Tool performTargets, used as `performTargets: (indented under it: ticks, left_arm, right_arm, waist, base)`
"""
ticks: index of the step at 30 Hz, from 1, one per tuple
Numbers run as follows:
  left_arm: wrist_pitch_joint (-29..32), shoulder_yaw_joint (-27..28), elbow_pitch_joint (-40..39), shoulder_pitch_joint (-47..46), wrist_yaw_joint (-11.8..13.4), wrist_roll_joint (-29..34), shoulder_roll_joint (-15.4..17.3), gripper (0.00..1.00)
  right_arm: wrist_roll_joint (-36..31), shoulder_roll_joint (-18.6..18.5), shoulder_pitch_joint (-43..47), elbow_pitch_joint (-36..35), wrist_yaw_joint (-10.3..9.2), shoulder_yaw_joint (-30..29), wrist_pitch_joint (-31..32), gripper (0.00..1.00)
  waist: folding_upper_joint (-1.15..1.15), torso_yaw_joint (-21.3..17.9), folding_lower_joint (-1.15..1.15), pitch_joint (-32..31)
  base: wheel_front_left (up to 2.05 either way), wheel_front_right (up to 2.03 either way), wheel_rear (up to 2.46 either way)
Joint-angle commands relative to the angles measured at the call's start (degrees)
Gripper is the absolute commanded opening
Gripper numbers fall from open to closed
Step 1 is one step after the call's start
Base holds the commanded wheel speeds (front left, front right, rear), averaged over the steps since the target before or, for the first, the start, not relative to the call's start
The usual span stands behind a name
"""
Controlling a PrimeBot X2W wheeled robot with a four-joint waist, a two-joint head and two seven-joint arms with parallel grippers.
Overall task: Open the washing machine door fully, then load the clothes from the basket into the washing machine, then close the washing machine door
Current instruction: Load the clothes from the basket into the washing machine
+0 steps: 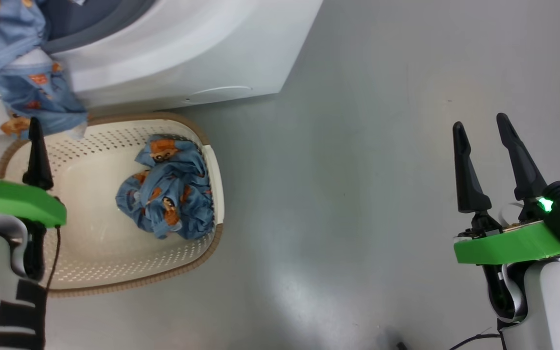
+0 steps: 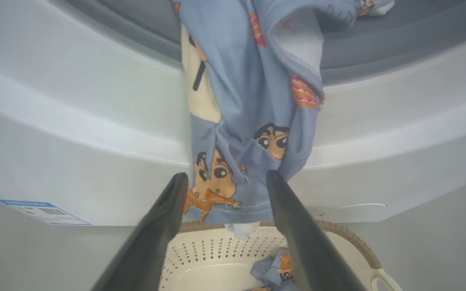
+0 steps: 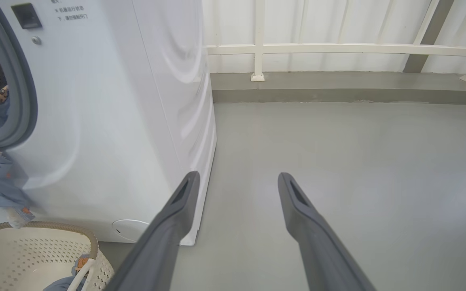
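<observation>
Just beyond the tips of our left hand [image 1: 12, 125], whose fingers stand apart and grip nothing, one blue garment [image 1: 27, 92] hangs out of the mouth of the washing machine [image 1: 187, 48], draped down its white front to the far rim of the basket [image 1: 90, 218]. Below that hand and to its right, the second garment [image 1: 168, 189] lies crumpled against the basket's right-hand wall. Our right hand [image 1: 480, 121] hovers well off to the side over the grey floor [image 1: 358, 194], fingers apart and empty, the washer's corner to its left.
</observation>
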Motion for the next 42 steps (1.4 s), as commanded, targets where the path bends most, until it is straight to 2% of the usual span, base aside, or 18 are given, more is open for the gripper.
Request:
performTargets:
  ticks: [1, 14, 16, 18, 19, 20, 31, 37, 42]
  left_arm:
    - [-0.3, 1.0, -0.4, -0.7, -0.1, 0.6, 2.8, 1.00]
    - [-0.3, -4.1, 4.3, -6.3, -0.1, -1.4, 5.5, 1.00]
    - [-0.3, -5.0, 4.7, -6.7, -0.1, -2.0, 6.1, 0.44]
    - [-0.3, -5.5, 4.7, -7.2, -0.1, -2.8, 6.5, 0.13]
    - [-0.3, -5.8, 4.6, -7.3, -0.1, -3.1, 6.6, 0.03]
    - [-0.3, -6.0, 4.5, -7.4, -0.1, -3.5, 6.8, 0.00]
    - [-0.3, -10.2, -4.6, -6.1, -0.1, -6.3, 6.9, 0.00]
    - [-0.3, -10.1, -9.9, -7.1, -0.1, -7.5, 7.4, 0.00]
    - [-0.3, -10.3, -10.9, -10.0, -0.1, -7.4, 8.2, 0.00]
  right_arm:
    - [0.0, 0.2, 0.2, -1.4, 0.07, 1.6, -0.3, 1.00]
    - [0.1, 1.0, -0.2, -1.2, 0.07, 2.3, -0.3, 1.00]
    - [0.0, 1.0, -0.2, -1.3, 0.07, 2.4, -0.3, 1.00]
    - [0.0, 1.0, -0.1, -1.4, 0.07, 2.2, -0.3, 1.00]
    - [0.0, 1.0, 0.0, -1.5, 0.07, 2.2, -0.3, 1.00]
    - [0.0, 1.0, 0.0, -1.5, 0.07, 2.2, -0.3, 1.00]
    - [0.0, 1.4, 0.8, -1.4, 0.07, 2.0, -0.3, 1.00]
    - [0.2, 1.6, 1.0, -1.3, 0.07, 2.3, -0.3, 1.00]
    - [0.3, 1.7, 1.0, -1.1, 0.07, 2.6, -0.3, 1.00]
  waist:
    - [0.00, -0.6, 0.00, 0.5]
    - [0.00, -2.5, 0.00, 0.8]
    - [0.00, -2.9, 0.00, 0.6]
    - [0.00, -3.1, 0.00, 0.5]
    - [0.00, -3.2, 0.00, 0.3]
    - [0.00, -3.3, 0.00, 0.3]
    - [0.00, -3.1, 0.00, -1.1]
    - [0.00, -2.9, 0.00, -1.3]
    - [0.00, -3.1, 0.00, -1.3]
  base:
    - [0.00, 0.00, 0.00]
    - [0.00, 0.00, 0.00]
    - [0.00, 0.00, 0.00]
    - [0.00, 0.00, 0.00]
    - [0.00, 0.00, 0.00]
    - [0.00, 0.00, 0.00]
    - [0.00, 0.00, 0.00]
    - [0.00, 0.00, 0.00]
    - [0.00, 0.00, 0.00]
